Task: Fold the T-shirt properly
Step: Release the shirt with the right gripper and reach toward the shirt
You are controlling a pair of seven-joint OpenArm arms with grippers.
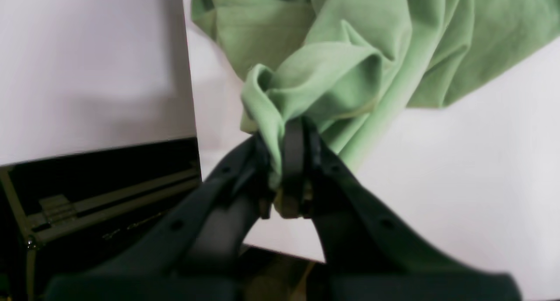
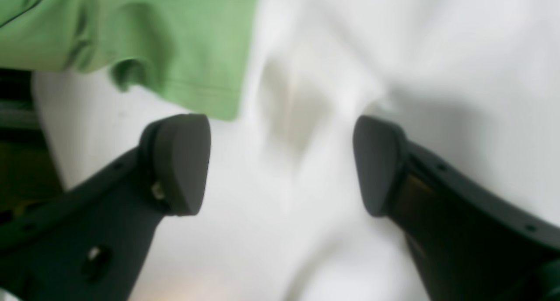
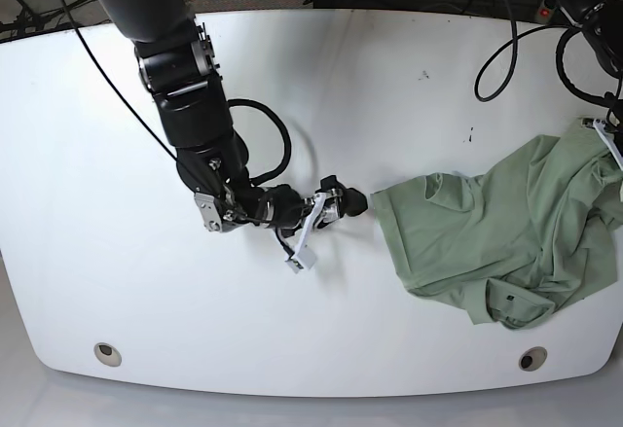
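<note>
From the left wrist view, your left gripper (image 1: 286, 161) has its jaws pressed together on a bunched fold of the T-shirt (image 1: 350, 64), the cloth trailing away in loose creases over the white table (image 1: 481, 169). A dark case (image 1: 87, 204) sits beyond the table edge.

From the right wrist view, your right gripper (image 2: 280, 161) has its jaws spread wide with nothing between them; a hemmed edge of the shirt lies just beside one pad, above and to the left.

From the base view, the one T-shirt (image 3: 487, 242) lies rumpled at the table's right side, its far corner lifted toward the left arm at the frame edge, and the right gripper (image 3: 341, 201) sits right at the near sleeve hem.

You look to be at the spreading stage, before any fold. Next, you likely need to open the left jaws to let go of the cloth, then close the right jaws on that hem.

Count: one shirt, two grippers, one case.
</note>
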